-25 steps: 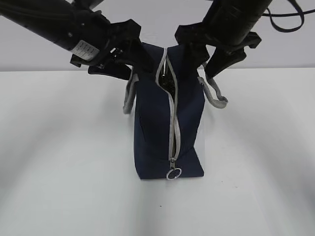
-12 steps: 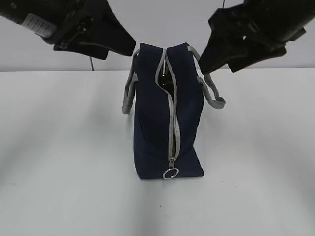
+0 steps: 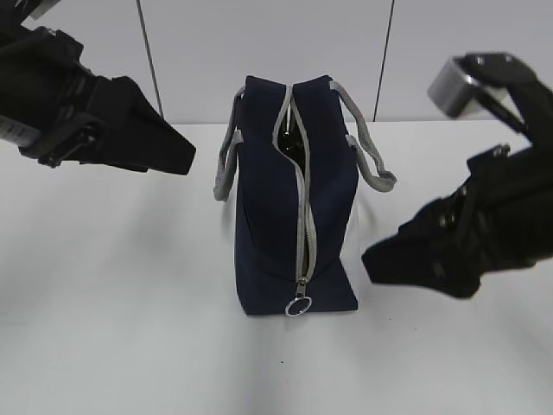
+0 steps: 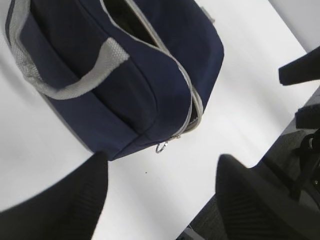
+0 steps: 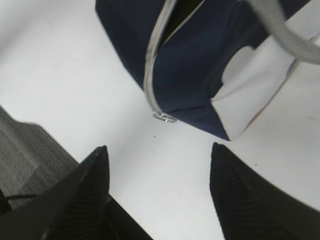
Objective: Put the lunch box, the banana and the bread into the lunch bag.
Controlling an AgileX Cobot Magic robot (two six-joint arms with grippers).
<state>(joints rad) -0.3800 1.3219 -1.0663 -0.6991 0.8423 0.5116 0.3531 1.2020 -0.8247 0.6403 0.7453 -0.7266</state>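
Presently, lunch bag (image 3: 289,216): stood upright mid-table (image 3: 130,303), zipper (image 3: 301,207) partly undone.
Left gripper (image 4: 160,200): left of bag, apart from it, jaws spread, empty.
Right gripper (image 5: 157,192): right of bag, lower, jaws spread, empty.
Contents: too dark to tell.

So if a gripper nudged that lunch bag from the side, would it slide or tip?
The lunch bag stands tall on a narrow base, so it would probably tip rather than slide. Its fabric walls look soft, likely denting first. The grey handles droop loosely, so they would probably flop.
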